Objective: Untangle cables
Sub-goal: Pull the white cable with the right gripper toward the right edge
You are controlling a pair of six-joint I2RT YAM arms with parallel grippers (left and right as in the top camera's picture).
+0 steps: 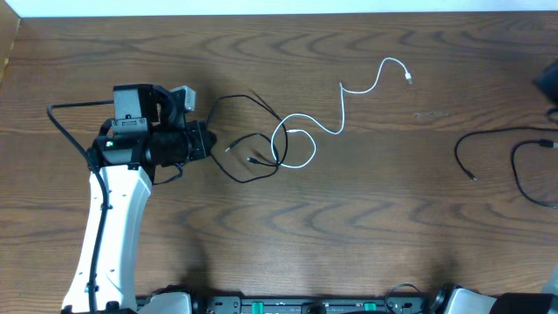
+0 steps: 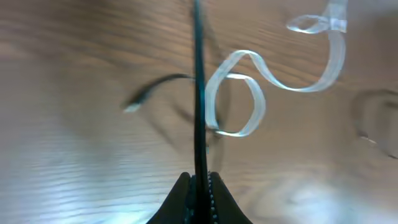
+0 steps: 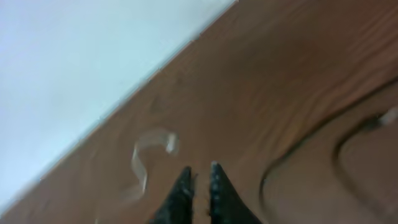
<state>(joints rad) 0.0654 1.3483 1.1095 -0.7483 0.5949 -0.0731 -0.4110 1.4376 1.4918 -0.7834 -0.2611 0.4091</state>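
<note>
Both wrist views are badly smeared by blur, and much is lost in them. The right arm is cut off at the overhead frame's right edge, where only a dark corner is seen. In its own camera the right gripper (image 3: 199,175) is shown over the desk (image 1: 349,235), its fingertips drawn nearly together with only a thin slit between them and nothing held. A pale squiggle ahead of it is taken to be the white cable (image 1: 343,109), too blurred for its plug to be made out. Dark cords (image 1: 459,150) are seen curving to its right, partly cropped by the frame.

On the left, the gripper (image 2: 199,186) is clamped on the black cable (image 2: 199,74), which is pinched between the fingertips and runs straight away from them. From above, the fingers are hidden under the arm's own body, and only the cable leaving the gripper is seen.

The two cables lie near the desk's centre, just beyond the left gripper. The black cable is looped out from the gripper and crossed with a white loop; two small black plug ends are seen lying free beside that loop. The white cable is trailed away up and to the right, its far plug well apart from both grippers.
</note>
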